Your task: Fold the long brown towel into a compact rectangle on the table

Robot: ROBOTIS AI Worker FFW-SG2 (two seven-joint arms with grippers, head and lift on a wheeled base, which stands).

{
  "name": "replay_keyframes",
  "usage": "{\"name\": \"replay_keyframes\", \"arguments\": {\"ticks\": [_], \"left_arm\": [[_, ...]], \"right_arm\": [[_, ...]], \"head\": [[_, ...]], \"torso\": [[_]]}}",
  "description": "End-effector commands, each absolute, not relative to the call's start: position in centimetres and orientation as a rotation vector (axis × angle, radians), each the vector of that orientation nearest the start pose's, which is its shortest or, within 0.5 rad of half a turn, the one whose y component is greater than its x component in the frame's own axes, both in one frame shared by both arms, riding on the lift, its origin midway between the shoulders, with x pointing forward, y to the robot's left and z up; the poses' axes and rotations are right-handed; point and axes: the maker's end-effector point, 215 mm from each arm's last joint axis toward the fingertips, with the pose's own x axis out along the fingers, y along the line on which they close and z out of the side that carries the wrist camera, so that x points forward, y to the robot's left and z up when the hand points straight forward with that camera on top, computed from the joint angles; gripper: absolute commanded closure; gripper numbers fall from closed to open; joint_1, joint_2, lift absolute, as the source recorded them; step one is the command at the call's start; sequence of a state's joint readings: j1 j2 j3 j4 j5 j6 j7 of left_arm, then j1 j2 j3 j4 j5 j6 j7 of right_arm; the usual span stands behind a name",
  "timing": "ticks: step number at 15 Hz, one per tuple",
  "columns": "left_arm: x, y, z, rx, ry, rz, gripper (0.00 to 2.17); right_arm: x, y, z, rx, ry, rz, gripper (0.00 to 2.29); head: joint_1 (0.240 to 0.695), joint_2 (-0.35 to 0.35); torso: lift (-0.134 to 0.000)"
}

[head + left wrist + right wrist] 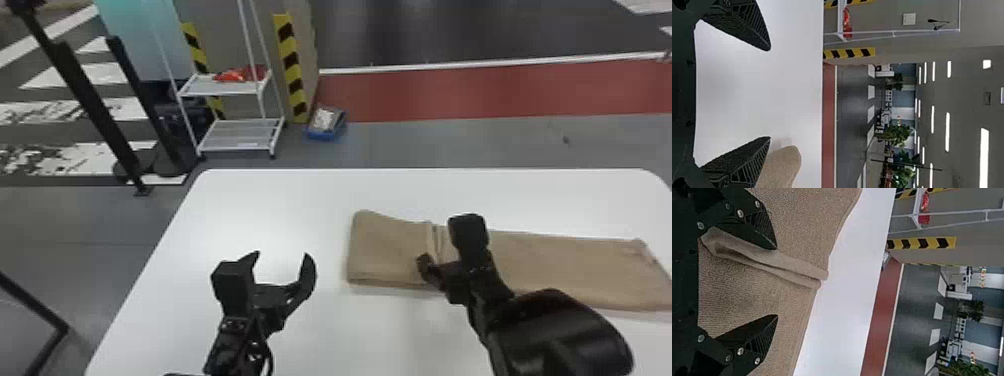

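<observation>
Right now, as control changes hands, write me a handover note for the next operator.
Left gripper: open, over the table, left of the towel.
Right gripper: open, over the towel, holding nothing; one finger is by the ridge that runs across the cloth.
Towel: flat, a long strip stretching from mid-table toward the right side.
Done: the strip's left end looks layered, so some folding has probably been made.
Left to do: the compact rectangle isn't formed; likely smooth the ridge and fold the strip shorter.
</observation>
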State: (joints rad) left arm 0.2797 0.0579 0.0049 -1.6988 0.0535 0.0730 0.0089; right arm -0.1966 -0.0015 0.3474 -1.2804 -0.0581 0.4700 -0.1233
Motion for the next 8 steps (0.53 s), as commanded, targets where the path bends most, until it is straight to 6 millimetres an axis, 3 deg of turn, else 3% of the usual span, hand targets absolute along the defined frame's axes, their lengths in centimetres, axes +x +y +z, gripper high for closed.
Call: {"name": "replay_keyframes", "arguments": {"ticks": [1, 5, 8], "left_arm": [[49.5, 24.8, -44.8, 0.007, 0.229, 0.006, 0.07], [49.3, 25.1, -44.9, 0.008, 0.228, 0.009, 0.07], [49.3, 25.4, -44.9, 0.010, 0.227, 0.014, 0.07]], "right_arm": [[58.2, -7.5, -52.3, -0.096, 0.570, 0.226, 0.41], [58.8, -7.1, -51.2, -0.087, 0.525, 0.234, 0.41], [59.0, -6.9, -51.4, -0.086, 0.535, 0.244, 0.59]], "head": [[0.695, 0.170], [0.695, 0.175], [0.695, 0.180]], "torso": [[-0.057], [-0.057], [-0.057]]}}
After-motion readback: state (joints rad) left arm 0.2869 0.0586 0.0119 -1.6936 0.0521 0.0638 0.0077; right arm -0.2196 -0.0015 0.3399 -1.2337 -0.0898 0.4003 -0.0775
